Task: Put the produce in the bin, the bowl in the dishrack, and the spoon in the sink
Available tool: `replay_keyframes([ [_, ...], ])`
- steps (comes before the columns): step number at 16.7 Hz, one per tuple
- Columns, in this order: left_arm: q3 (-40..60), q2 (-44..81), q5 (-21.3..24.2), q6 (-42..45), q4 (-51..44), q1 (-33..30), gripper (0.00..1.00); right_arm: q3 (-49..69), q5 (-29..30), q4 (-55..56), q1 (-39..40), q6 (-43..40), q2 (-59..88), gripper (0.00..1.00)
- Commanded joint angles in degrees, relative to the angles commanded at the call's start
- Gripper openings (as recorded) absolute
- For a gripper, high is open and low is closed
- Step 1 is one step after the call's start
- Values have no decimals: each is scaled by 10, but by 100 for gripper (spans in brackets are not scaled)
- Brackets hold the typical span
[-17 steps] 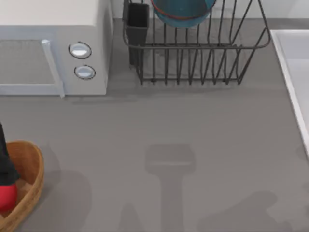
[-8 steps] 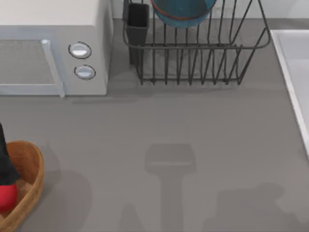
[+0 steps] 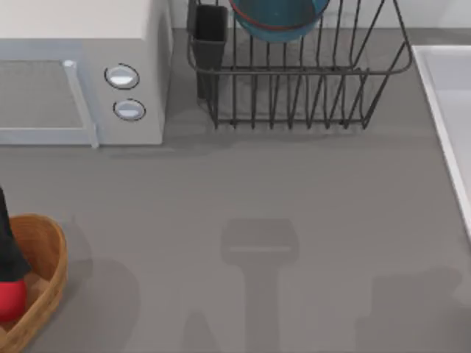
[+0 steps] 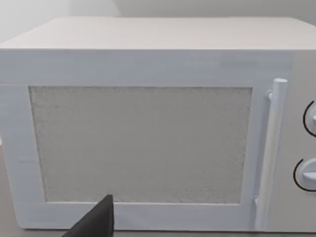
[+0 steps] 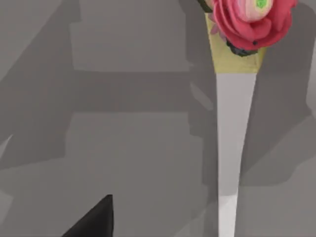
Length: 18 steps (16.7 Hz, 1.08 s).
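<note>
**Resting produce in the bin, bowl in the dishrack**

Top view: the red produce [image 3: 9, 300] lies in the wooden bin [image 3: 45, 273] at the table's left edge, with part of my dark left arm [image 3: 7, 246] over the bin. The blue bowl [image 3: 278, 18] sits in the wire dishrack [image 3: 298, 77] at the back, beside the white microwave [image 3: 81, 70]. The sink [image 3: 450, 103] occupies the right edge.

Left wrist view: the microwave's door [image 4: 140, 143] and handle [image 4: 270, 158] face the camera; one dark fingertip [image 4: 96, 222] shows, and whether the left gripper is spread or closed cannot be told.

Right wrist view: the spoon [image 5: 236, 128], its handle topped by a pink flower [image 5: 252, 19], lies on the grey table [image 5: 98, 123]. One dark fingertip [image 5: 94, 219] shows; the right gripper's state cannot be told either.
</note>
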Motion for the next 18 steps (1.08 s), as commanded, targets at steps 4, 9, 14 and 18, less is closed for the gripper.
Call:
replay_keyframes([
  [4, 0, 0, 0, 0, 0, 0, 100, -62, 0, 118, 1, 1, 55, 100],
  [9, 0, 0, 0, 0, 0, 0, 100, -78, 0, 147, 1, 1, 71, 100],
  [14, 0, 0, 0, 0, 0, 0, 100, -78, 0, 147, 1, 1, 71, 70],
  [18, 0, 0, 0, 0, 0, 0, 100, -78, 0, 147, 1, 1, 71, 40],
])
